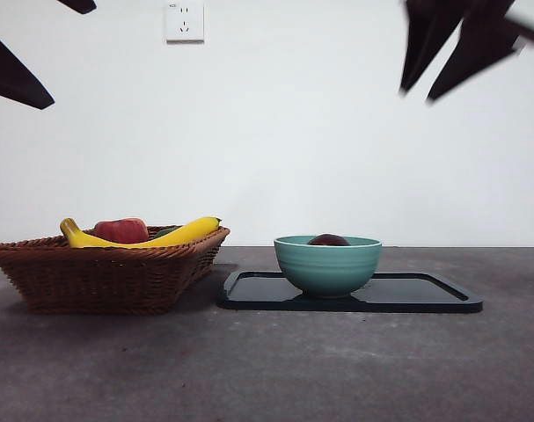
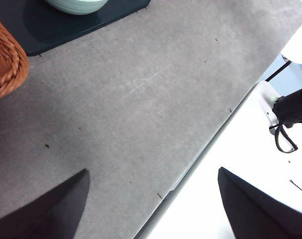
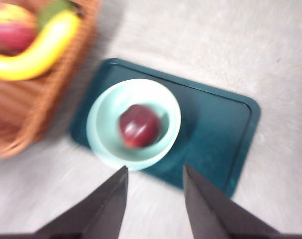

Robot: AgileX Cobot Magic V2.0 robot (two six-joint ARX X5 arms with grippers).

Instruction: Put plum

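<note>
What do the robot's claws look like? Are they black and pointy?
Yes. The left gripper and the right gripper each have two plain black jaws, flat and wedge-shaped, narrowing toward the tips. They look matte, with no markings or cables showing on them. In the front view they show only as dark, angular shapes at the top corners.

From the front, the bowl's (image 1: 327, 264) rim hides all but the dark top of the plum (image 1: 328, 239). The right wrist picture is motion-blurred, softening the basket (image 3: 21, 124), which the edge cuts off. In the left wrist view, bowl (image 2: 77, 5) and basket (image 2: 6, 59) are mostly cropped.
</note>
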